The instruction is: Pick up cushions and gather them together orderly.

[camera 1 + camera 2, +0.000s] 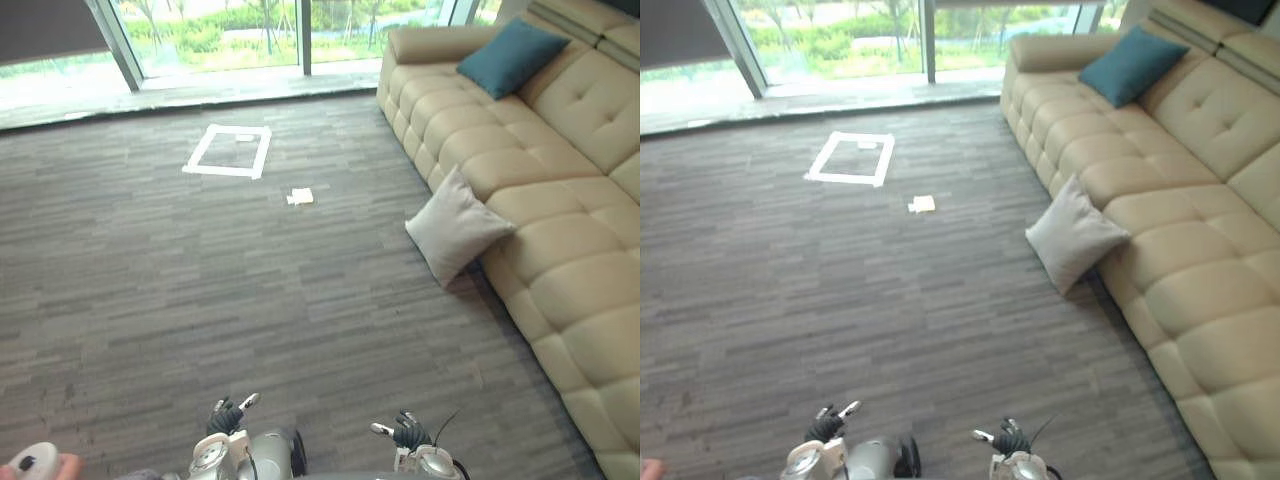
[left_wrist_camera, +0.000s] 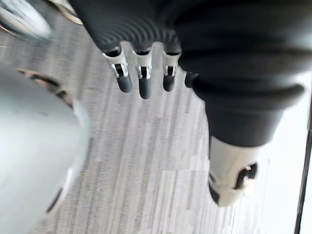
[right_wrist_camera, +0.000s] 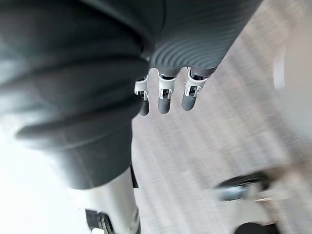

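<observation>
Two cushions are noted. A grey cushion (image 1: 455, 228) is stood on the carpet floor (image 1: 150, 280), tilted and touching the front of the beige sofa (image 1: 590, 130). It is kept upright only by that lean. A teal cushion (image 1: 512, 55) is propped against the sofa backrest near the far armrest, well apart from the grey one.

The grey one is judged out of place on the floor and, being nearer, is probably the one to be picked up first. The sofa seat is the likely gathering spot.

A white tape square (image 1: 228, 150) is marked on the floor near the window, likely as a position marker. A small white scrap (image 1: 300, 196) is seen just beside it.

The left robot hand (image 1: 226, 416) and right robot hand (image 1: 408, 432) are held low, well apart from both cushions. In the wrist views, their fingers (image 2: 140, 80) (image 3: 165, 97) are seen hanging straight and loose, with nothing grasped. The task is judged not yet started.

No label, print or writing can be read on the cushions, sofa, tape or scrap.
</observation>
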